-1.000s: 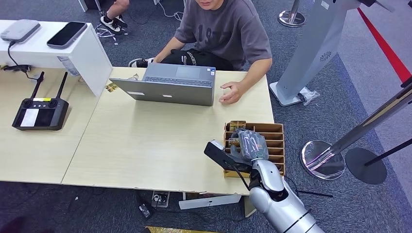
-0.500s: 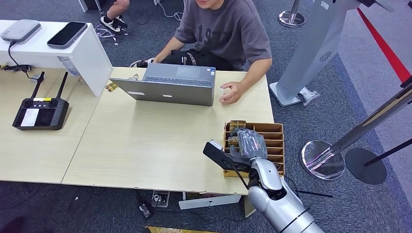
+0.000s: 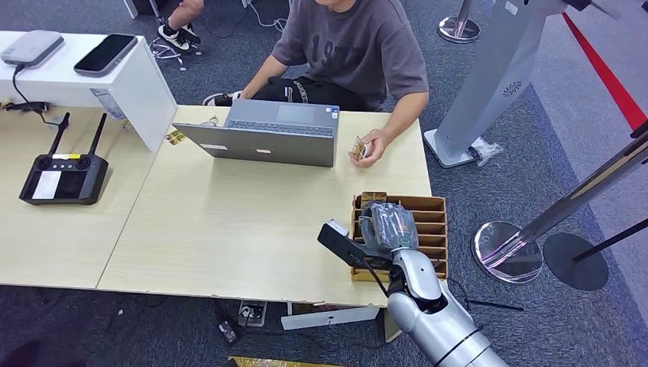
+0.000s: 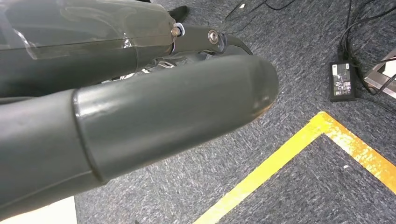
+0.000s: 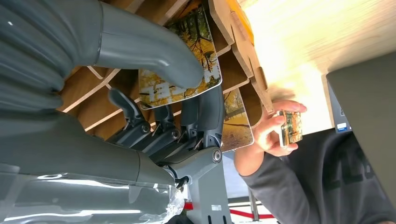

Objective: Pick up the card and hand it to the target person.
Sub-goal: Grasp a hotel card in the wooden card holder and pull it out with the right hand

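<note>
Card [image 5: 208,51] with yellow autumn trees on it: pinched between the thick thumb and the dark fingers of the right hand [image 5: 140,107]. Not yet lifted out, by the look of it. Sitting low in a slot of the wooden box [image 5: 233,32], at the near right corner of the table [image 3: 229,222]. One more tree card [image 5: 236,126] just beside it in the next slot.

Seen from the head, right hand [image 3: 388,227] bent over the same wooden box [image 3: 432,204], covering the card.

Left hand [image 4: 140,116] hanging down near the grey carpet and a yellow floor line. Cannot tell if open or closed.

To do this step well: keep the pinch tight. Pull the card up along its slot, not sideways, so as not to bend it or catch the wood wall. Probably best to go slowly and leave the other card where it is. Then reach across the table toward the person [image 3: 351,46], sitting on the far side behind a grey laptop [image 3: 264,134]. Mind the laptop on the way.

Person's hand [image 3: 372,144] resting at the far table edge, already holding a small card [image 3: 358,147] of its own. Same small card in the wrist view [image 5: 292,127], held up in the fingers.

Writing: big numbers on the person's grey shirt, starting "19", rest hard to read. White label on a black power brick [image 4: 342,80] on the floor, too small to read.
</note>
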`<state>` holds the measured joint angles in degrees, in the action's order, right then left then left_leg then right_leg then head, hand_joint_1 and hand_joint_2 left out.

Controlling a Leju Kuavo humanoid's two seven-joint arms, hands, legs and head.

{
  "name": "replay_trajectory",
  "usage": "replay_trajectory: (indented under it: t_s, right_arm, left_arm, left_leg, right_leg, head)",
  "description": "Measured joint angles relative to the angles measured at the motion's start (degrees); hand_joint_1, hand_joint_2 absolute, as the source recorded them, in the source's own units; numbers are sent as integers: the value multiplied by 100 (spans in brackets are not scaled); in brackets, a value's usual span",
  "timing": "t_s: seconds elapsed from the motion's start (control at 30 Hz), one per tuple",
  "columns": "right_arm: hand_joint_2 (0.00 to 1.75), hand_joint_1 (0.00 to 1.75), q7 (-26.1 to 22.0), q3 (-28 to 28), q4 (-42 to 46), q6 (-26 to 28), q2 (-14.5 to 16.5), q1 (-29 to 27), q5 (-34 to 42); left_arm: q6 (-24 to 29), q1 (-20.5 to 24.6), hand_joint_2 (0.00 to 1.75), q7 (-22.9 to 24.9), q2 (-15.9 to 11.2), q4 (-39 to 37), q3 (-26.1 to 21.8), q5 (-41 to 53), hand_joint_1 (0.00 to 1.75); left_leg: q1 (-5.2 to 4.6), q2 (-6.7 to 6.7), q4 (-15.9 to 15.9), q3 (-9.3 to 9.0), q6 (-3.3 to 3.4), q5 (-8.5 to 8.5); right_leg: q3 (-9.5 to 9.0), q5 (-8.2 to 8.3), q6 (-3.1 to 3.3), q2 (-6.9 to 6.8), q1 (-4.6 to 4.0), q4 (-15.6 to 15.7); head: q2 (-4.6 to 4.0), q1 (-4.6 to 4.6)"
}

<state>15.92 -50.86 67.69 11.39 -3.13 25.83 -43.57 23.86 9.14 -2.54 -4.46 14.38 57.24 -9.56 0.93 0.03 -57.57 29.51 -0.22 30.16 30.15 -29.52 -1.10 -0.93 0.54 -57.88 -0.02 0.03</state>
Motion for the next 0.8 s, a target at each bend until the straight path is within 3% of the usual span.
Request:
replay_trajectory:
  t_s: [0.47,0.8]
  right_arm:
    - [175,161,3,-2,-43,-133,27,49,-164]
    - [175,152,241,19,529,-457,-109,216,-393]
  left_arm:
    - [-31,-1,0,12,0,0,0,5,0]
    - [-36,-8,0,-25,-6,-2,-1,10,0]
  left_leg:
    - [0,0,0,-1,0,0]
    - [0,0,-1,-1,0,0]
  right_leg:
    - [0,0,0,0,0,0]
    - [0,0,0,1,0,0]
  head:
    - [0,-1]
    - [1,0]
